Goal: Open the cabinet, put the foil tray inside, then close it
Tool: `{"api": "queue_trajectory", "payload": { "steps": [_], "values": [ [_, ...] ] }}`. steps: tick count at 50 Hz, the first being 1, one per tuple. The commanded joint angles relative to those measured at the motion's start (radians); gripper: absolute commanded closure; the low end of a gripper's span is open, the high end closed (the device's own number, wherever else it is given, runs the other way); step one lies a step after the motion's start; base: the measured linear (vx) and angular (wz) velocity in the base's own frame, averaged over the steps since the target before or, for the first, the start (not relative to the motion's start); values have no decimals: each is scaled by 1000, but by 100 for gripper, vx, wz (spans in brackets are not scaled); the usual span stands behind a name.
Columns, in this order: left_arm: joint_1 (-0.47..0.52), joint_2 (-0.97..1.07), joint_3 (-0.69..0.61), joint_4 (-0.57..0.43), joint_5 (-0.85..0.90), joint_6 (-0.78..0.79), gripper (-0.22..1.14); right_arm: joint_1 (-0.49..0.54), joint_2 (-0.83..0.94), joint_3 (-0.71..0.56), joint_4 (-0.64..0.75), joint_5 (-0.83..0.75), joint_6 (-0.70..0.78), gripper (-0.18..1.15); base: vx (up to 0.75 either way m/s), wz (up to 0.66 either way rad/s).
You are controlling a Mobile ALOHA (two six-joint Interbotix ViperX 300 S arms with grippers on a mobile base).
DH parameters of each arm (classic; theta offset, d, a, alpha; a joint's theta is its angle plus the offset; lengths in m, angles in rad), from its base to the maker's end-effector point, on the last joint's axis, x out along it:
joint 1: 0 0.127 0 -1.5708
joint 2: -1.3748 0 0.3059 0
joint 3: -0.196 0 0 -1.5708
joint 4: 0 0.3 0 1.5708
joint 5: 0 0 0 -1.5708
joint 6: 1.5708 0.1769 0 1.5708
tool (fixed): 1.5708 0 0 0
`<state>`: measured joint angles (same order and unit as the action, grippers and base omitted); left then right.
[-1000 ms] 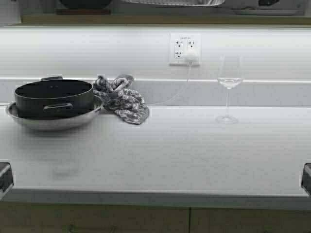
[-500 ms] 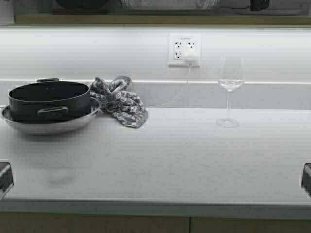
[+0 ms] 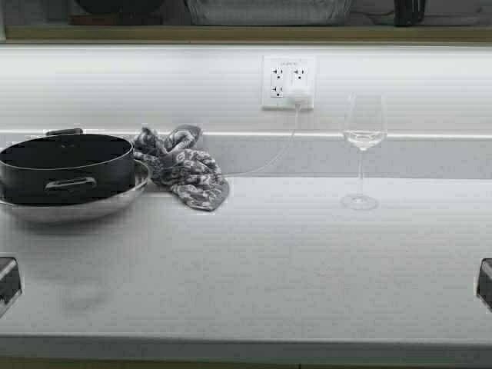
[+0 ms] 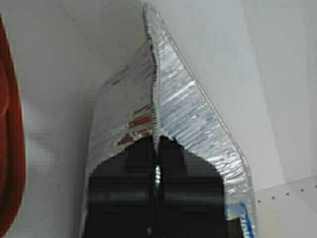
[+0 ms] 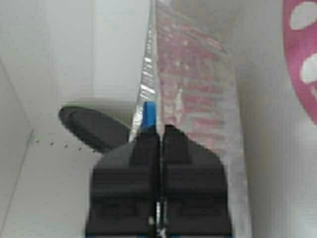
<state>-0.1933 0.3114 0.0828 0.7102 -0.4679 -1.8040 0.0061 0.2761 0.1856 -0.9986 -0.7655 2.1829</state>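
On the countertop [image 3: 269, 269], a pot [image 3: 65, 163] sits inside a wide bowl [image 3: 77, 206] at the far left. Just right of them, touching the bowl's rim, a crumpled cloth [image 3: 182, 165] lies against the backsplash. Well to the right stands a wine glass [image 3: 363, 150]. On the wall behind, between cloth and glass, is an outlet [image 3: 288, 81] with a plug in it. Above, at the cabinet shelf [image 3: 246, 34], the foil tray [image 3: 265, 11] is held by both grippers, left of a dark object.
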Motion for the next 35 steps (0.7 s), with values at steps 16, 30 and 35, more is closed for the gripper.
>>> {"api": "queue_trajectory", "payload": {
  "steps": [16,30,35],
  "values": [
    [48,-25,-21,-84,-6,37,-11,-83,-25,-26,34,21,-3,-6,1,0],
    [58,-67,5,-84,-63,38,-10,-83,-41,-35,32,-35,-37,-6,0,0],
    [60,-94,20,-84,-120,48,-3,-81,-64,-43,32,-74,-71,0,0,0]
  ]
}}
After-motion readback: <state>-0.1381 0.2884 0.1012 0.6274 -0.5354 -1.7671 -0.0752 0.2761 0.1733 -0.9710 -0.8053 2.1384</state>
